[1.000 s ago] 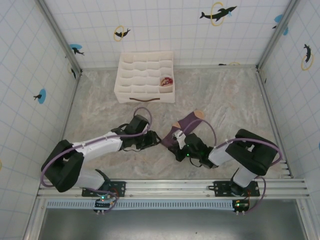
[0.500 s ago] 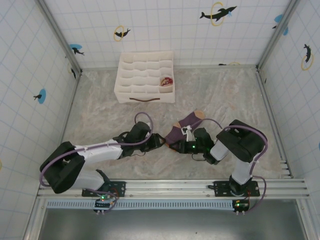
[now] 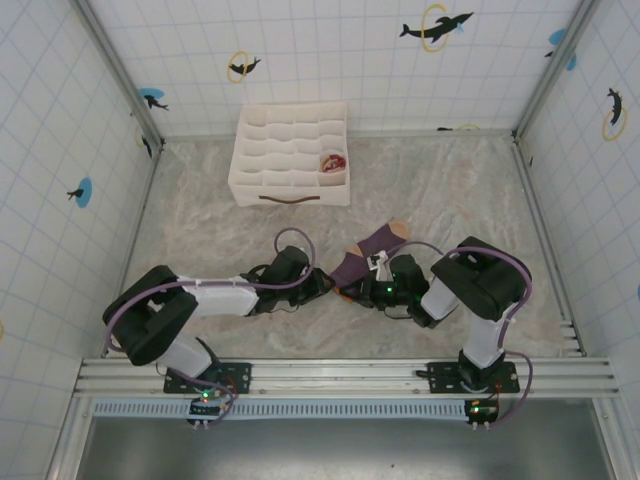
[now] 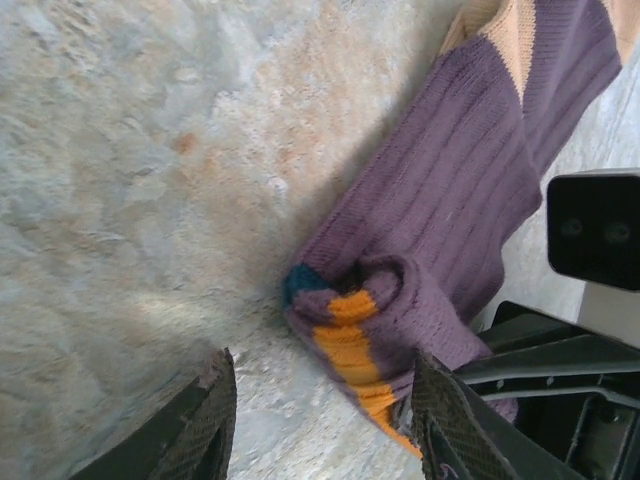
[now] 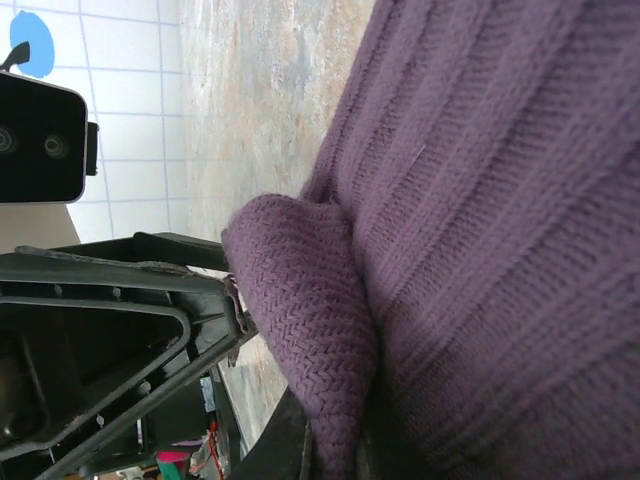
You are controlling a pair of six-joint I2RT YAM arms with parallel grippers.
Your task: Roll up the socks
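top, purple sock [image 3: 372, 250]: mid-bench, toe at 1 o'clock, cuff at 7, between both jaws.
top, box [image 3: 290, 192]: 11 o'clock of the purple sock; red sock [image 3: 333, 162] balled in a right-hand cell.
left wrist, left jaws: apart, straddling rolled cuff [image 4: 365, 320].
right wrist, right jaws: clamped on a purple sock fold.
risk: roll likely springs open if left jaws close off-centre or right jaws release early.

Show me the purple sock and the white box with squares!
purple knitted sock with orange stripes [image 4: 450, 230], left wrist view, on its ribbed middle.
white gridded fabric organiser box [image 3: 245, 192], top external view, on its front wall.
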